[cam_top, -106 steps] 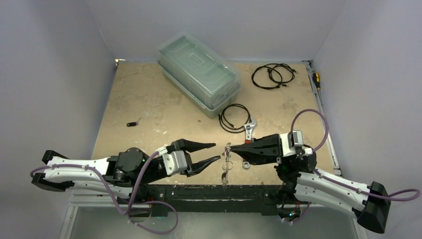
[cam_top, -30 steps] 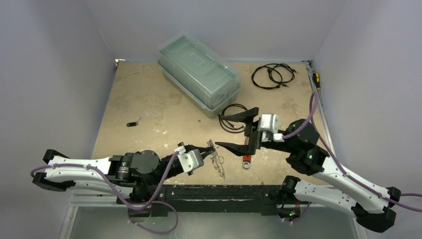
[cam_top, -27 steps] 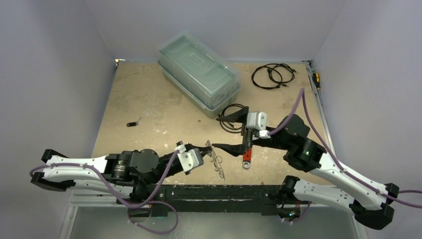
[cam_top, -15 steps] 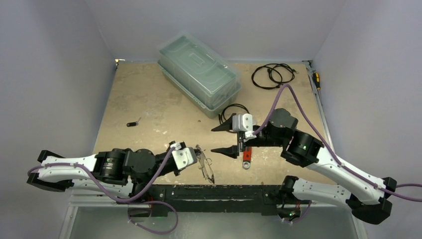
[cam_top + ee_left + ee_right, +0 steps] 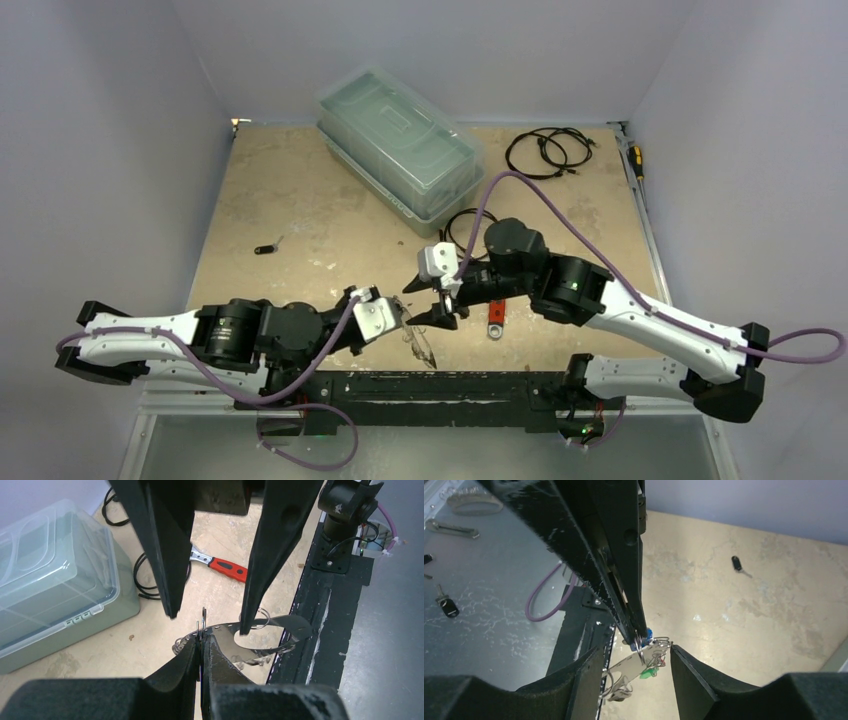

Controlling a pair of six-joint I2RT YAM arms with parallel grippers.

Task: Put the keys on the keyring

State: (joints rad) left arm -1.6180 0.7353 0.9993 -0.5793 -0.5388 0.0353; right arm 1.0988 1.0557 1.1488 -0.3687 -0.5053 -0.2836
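Beige surface: left jaws clenched on thin silvery metal keyring; right jaws parted astride it; black-tagged key apart, unthreaded.

Silvery keyring held aloft; black key lies apart

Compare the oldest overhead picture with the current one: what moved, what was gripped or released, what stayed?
The keyring passed from the right pincer to the left pincer, now shut on it. The right pincer opened, swung left and straddles the keyring. Wrench, box, cables and loose key stayed.
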